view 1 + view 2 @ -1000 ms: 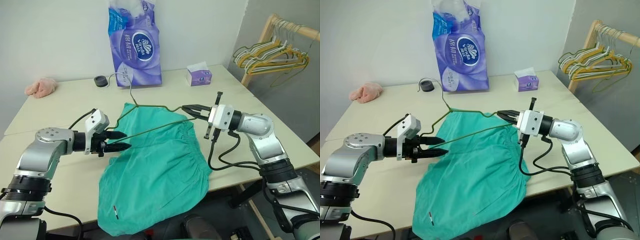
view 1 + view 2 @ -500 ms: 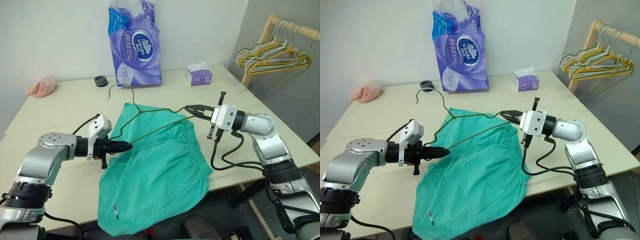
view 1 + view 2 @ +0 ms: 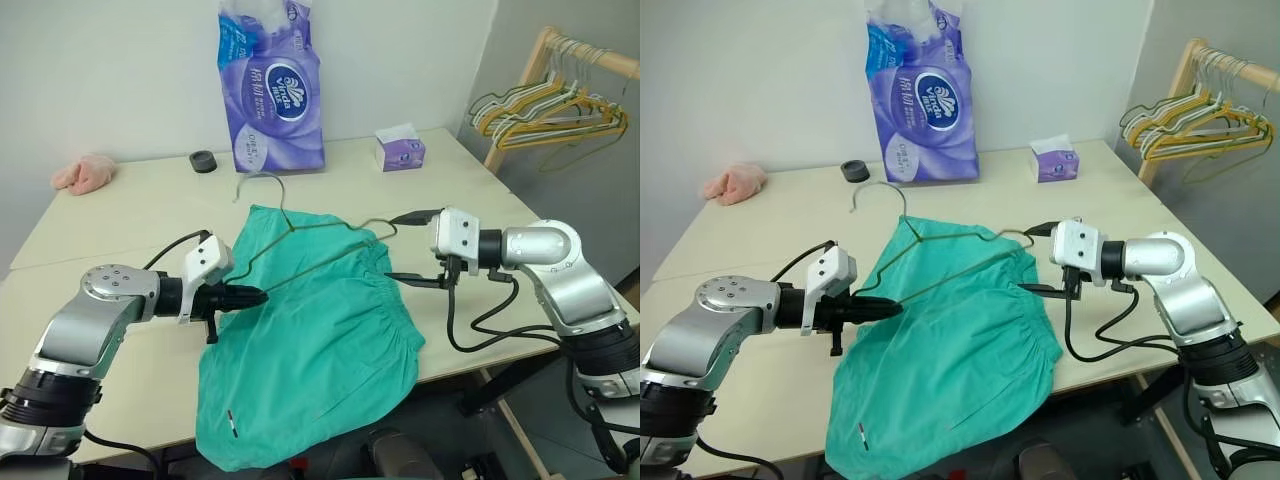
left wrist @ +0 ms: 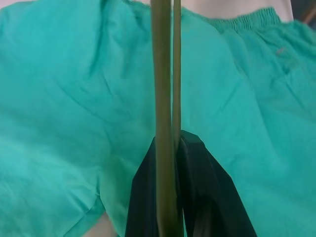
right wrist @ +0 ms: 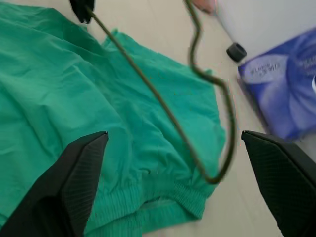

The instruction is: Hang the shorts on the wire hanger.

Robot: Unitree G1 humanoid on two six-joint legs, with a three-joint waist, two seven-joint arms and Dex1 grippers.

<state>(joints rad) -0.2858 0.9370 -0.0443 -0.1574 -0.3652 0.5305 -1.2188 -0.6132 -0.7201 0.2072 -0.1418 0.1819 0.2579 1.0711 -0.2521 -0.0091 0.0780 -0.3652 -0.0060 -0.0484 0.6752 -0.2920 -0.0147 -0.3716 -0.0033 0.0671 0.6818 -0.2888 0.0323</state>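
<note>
The left tool (image 3: 250, 296) pinched the wire hanger (image 3: 318, 238) above the shorts (image 3: 320, 340) (spread on the surface (image 3: 130, 215)); the right tool (image 3: 410, 247) gaped wide.

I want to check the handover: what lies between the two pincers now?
The wire hanger spans it above the shorts: left pincer clamps one end, the other lies by the open right pincer. Left eye view.

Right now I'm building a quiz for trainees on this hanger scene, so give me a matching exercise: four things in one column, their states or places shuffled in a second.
Things:
1. left gripper
2. right gripper
3. shorts
4. pink cloth

States or places:
A. open, near the hanger's far end
B. at the table's far left corner
C. shut on the wire hanger
D. spread on the table, hem over the front edge

Pairs: 1-C, 2-A, 3-D, 4-B
</note>
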